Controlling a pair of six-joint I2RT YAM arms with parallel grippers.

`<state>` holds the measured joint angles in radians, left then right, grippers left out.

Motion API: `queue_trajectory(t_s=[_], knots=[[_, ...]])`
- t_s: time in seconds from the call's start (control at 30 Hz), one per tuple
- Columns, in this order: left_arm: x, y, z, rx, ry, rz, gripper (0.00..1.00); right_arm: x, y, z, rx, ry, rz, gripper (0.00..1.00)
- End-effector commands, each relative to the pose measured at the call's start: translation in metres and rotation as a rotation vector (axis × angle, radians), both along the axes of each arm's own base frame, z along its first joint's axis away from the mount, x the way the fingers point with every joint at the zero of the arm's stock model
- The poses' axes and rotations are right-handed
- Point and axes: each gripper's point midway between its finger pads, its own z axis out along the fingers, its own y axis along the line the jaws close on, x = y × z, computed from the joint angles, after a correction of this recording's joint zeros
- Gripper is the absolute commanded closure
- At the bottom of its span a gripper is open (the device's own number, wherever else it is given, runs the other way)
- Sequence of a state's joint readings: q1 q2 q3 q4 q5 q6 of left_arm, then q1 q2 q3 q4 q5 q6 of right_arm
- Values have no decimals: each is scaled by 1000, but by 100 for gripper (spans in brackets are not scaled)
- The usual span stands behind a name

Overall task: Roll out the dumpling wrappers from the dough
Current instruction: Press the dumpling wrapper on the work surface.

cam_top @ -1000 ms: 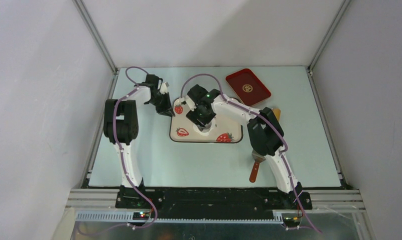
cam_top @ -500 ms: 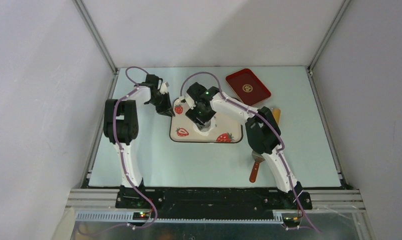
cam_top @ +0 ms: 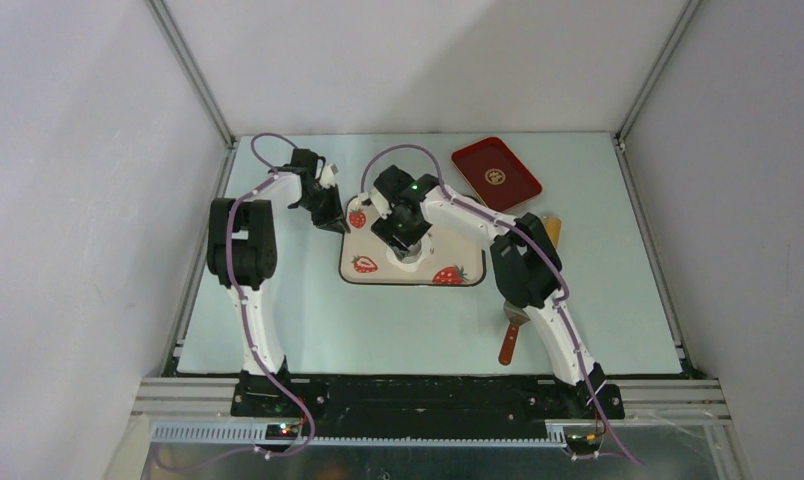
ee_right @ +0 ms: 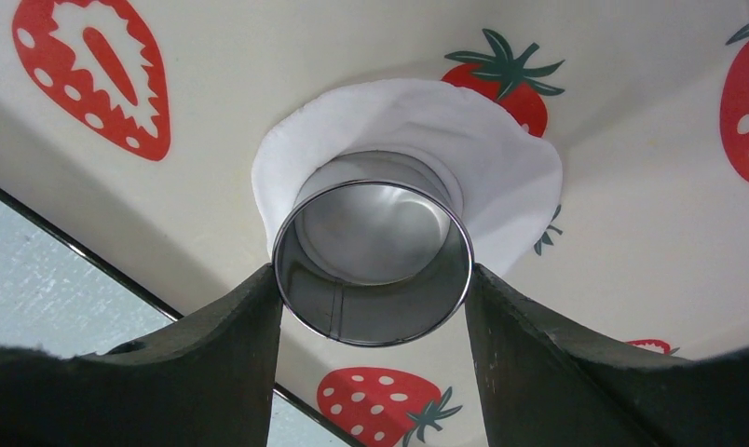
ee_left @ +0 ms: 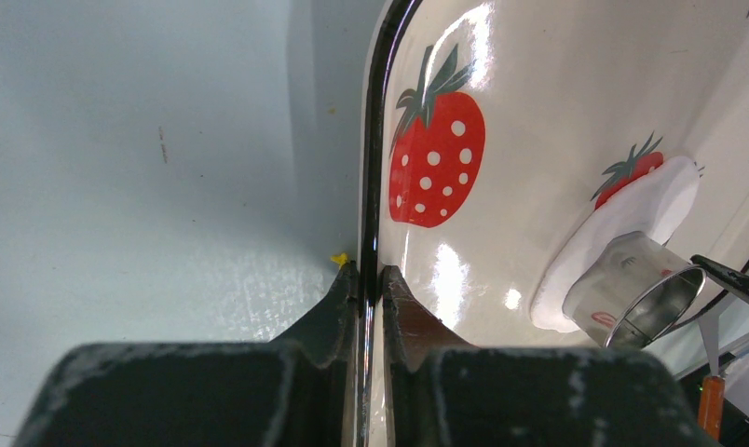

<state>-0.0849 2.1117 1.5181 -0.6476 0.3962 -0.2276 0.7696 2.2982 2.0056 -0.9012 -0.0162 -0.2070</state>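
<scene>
Item: flat white dough round (ee_right: 506,154), lying on a cream strawberry-print tray with black rim (ee_right: 632,214), just under and ahead of the right gripper (ee_right: 373,279).
Right gripper: jaws spread wide, clamping a shiny round metal ring (ee_right: 371,244) that stands on the dough round.
Left gripper (ee_left: 369,279): jaws pressed together, pinching the tray's rim, apart from the dough round.

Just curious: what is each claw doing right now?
Left gripper: closed on the rim of the strawberry tray.
Right gripper: closed around the metal ring on the dough.
</scene>
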Motion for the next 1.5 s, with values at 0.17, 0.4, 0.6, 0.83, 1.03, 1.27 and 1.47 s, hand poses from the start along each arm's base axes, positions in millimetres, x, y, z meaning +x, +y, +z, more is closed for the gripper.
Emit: queue_trajectory(t_s=[0.17,0.4,0.6,0.83,1.03,1.27,1.47], knots=[[-2,11,-7,75,-7,1,100,13,-6,-24,-29,-112,-8,89],[-2,12,-6,76,-7,1,100,2,-7,-33,-10,-53,-23,91],[-2,12,-6,78,-9,1,100,-1,-9,-44,-33,-3,-73,92],[-2,12,-6,77,-7,3,100,4,-18,-51,-65,25,-195,94],[-2,12,-6,77,-8,4,100,3,-19,-57,-75,40,-232,94],[-3,12,-6,77,-7,1,100,-10,-17,-65,-66,86,-150,94],[-2,12,-6,77,-8,1,100,-12,-15,-66,-72,61,-66,94]])
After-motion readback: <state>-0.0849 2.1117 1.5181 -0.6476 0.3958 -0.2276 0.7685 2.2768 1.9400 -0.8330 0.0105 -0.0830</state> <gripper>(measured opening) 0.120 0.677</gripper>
